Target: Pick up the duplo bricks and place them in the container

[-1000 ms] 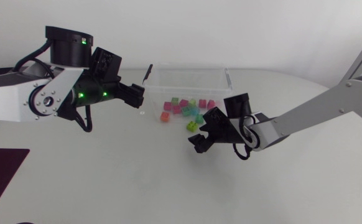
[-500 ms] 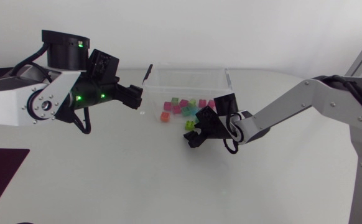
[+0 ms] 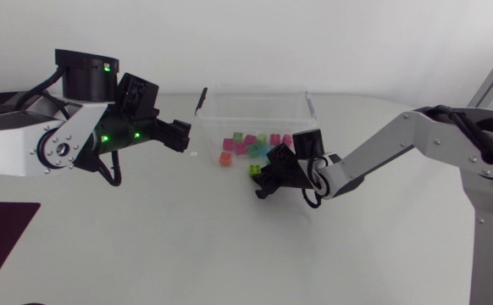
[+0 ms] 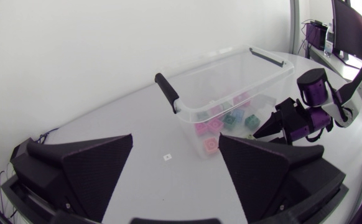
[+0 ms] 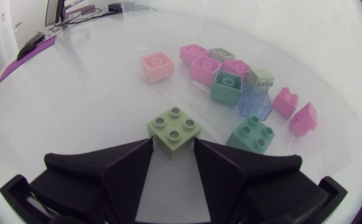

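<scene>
The left arm (image 3: 26, 148) stands over the table (image 3: 145, 246) at the left; the left pincer (image 3: 180, 134) is open and holds nothing, its fingers (image 4: 88, 165) spread wide and pointed at the left end of the container (image 3: 255, 96), apart from it; a small white mark (image 3: 194, 154) lies on the table between pincer and container; the container is clear, with a black handle (image 3: 201, 99) at its left end, and stands at the far middle of the table; a heap of bricks (image 3: 246, 146) lies on its floor, mostly pink, one orange-pink brick (image 3: 225, 158) a little apart at the near left, with a teal brick (image 5: 227, 86), a clear blue brick (image 5: 254, 102) and a dark green brick (image 5: 250, 135) further right; just right of these, the right pincer (image 3: 262, 180) is closed on a pale green brick (image 5: 173, 129), a finger on each side, studs up, at the container's near wall; whether this brick is within the wall or just outside it cannot be told; the right arm (image 3: 416, 140) extends from there to the right edge.
</scene>
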### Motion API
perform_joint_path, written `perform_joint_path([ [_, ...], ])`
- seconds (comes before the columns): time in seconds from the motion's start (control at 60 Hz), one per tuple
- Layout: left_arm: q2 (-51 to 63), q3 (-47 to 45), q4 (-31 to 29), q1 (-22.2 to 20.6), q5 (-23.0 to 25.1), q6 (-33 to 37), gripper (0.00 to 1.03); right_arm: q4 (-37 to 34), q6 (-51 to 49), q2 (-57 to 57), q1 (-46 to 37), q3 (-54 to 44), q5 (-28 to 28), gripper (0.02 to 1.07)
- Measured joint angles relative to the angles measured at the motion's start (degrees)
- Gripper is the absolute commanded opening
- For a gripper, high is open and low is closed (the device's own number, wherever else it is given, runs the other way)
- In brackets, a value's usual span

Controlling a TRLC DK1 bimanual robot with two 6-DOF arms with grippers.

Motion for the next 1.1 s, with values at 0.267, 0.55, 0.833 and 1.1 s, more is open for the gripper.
perform_joint_path([
  [0.267, 0.0, -0.31, 0.15, 0.2, 0.0, 0.22, 0.97, 1.88, 0.42, -1.4, 0.0, -3.1, 0.04, 0.26],
  [0.55, 0.0, -0.85, 1.03, 0.2, 0.44, 0.42, 0.97, 2.45, 0.42, -3.8, -0.15, -6.82, 0.33, 0.87],
  [0.833, 0.0, -0.85, 1.05, 0.2, 0.68, 0.44, 0.97, 1.07, -0.02, -3.65, 2.95, -5.42, 1.31, 0.84],
  [1.1, 0.0, -0.85, 1.09, 0.31, 1.05, 0.46, 0.97, -3.26, -2.23, -4.26, 3.21, -3.5, 2.49, 0.84],
])
